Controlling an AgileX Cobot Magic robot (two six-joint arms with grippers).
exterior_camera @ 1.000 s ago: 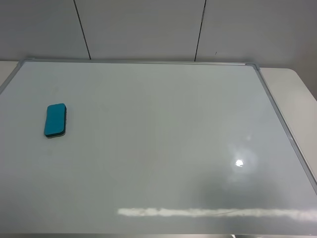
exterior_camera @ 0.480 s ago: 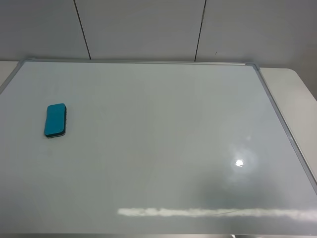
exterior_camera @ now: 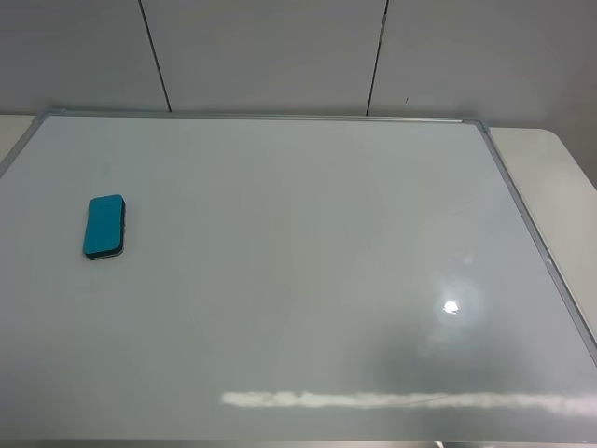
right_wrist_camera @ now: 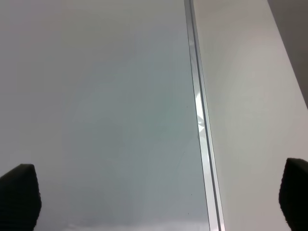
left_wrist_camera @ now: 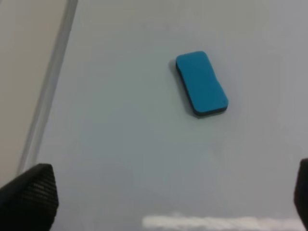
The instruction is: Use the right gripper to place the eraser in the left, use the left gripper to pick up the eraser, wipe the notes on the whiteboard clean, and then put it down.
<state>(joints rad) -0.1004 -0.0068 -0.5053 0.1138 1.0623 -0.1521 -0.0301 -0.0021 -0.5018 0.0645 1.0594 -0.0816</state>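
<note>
Broadly, the whiteboard (exterior_camera: 308,280) takes up most of the exterior high view, a glossy white sheet inside a thin silver-grey frame, lying flat on a pale surface (exterior_camera: 560,177) that shows beyond its three o'clock edge. Two bright reflections sit on the gloss, a small round one toward four o'clock and a long streak along the six o'clock side. No red strokes can be made out on the board in any view.

Much smaller, the eraser (exterior_camera: 104,226) lies on the board toward nine o'clock, near the frame but clear of it, its long axis running roughly twelve to six. It is a teal-blue rounded block with a thin dark base touching the board. Nothing touches it.

Neither arm appears in the exterior high view. In the left wrist view the left end effector (left_wrist_camera: 163,192) hangs above the board, only the black tips of its two fingers (left_wrist_camera: 30,195) showing at the frame's corners, spread wide and holding nothing, with the eraser (left_wrist_camera: 201,83) ahead of them and apart. In the right wrist view the right end effector (right_wrist_camera: 159,197) is likewise spread wide and empty, its fingertips (right_wrist_camera: 19,195) over the board's edge, frame (right_wrist_camera: 199,120) between them.
</note>
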